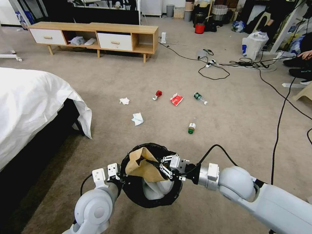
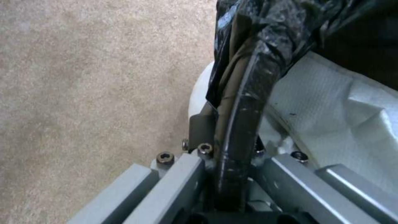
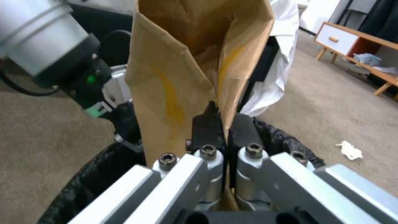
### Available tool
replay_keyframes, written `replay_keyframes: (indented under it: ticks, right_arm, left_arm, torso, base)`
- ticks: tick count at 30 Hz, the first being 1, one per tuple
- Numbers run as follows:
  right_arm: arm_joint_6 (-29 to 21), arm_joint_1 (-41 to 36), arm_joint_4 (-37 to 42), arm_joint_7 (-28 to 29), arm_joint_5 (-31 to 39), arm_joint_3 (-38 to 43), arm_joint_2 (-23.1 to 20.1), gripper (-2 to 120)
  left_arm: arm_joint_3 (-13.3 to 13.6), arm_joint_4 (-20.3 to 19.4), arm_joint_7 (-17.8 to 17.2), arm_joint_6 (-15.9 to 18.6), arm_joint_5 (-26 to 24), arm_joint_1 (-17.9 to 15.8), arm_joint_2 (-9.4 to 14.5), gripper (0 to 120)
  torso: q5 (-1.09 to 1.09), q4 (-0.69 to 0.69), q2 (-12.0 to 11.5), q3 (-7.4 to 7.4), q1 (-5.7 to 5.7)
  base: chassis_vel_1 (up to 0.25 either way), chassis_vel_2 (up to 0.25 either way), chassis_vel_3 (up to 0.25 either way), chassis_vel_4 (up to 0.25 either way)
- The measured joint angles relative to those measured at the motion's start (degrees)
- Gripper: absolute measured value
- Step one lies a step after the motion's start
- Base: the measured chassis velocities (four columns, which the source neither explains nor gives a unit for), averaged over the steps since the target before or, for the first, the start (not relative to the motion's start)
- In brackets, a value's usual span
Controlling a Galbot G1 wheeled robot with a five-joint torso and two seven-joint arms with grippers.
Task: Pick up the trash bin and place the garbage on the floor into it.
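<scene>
Trash bin [image 1: 150,195] held off carpet by left gripper [image 2: 232,155], pinched on bag-lined rim. Brown paper bag [image 3: 182,71] clamped by right gripper [image 3: 224,130] over bin mouth, not yet released. Tissues [image 1: 137,118], can [image 1: 157,95], wrapper [image 1: 176,99], bottles [image 1: 191,128] left beyond bin.

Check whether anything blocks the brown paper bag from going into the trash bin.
Nothing visible does. The right end effector holds the brown paper bag over the trash bin, gripped at its rim by the left end effector.
</scene>
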Motion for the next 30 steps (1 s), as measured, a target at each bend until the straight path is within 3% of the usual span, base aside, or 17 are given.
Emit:
replay_keyframes:
  ticks: [10, 30]
  right_arm:
    - [0.09, 1.51, -4.22, 0.02, -1.12, -2.69, 3.38, 0]
    - [-0.93, 1.65, -5.43, 0.11, -0.99, -4.28, 1.49, 0]
  left_arm:
    - [0.07, -1.14, -0.06, -0.04, -0.43, 0.42, -0.84, 0]
    - [-0.72, -2.12, 0.98, -0.11, 3.52, 0.94, -0.58, 0]
  torso:
    - [0.0, 0.01, 0.0, 0.0, 0.0]
    - [0.0, 0.0, 0.0, 0.0, 0.0]
  base:
    - [0.0, 0.0, 0.0, 0.0]
    - [0.0, 0.0, 0.0, 0.0]
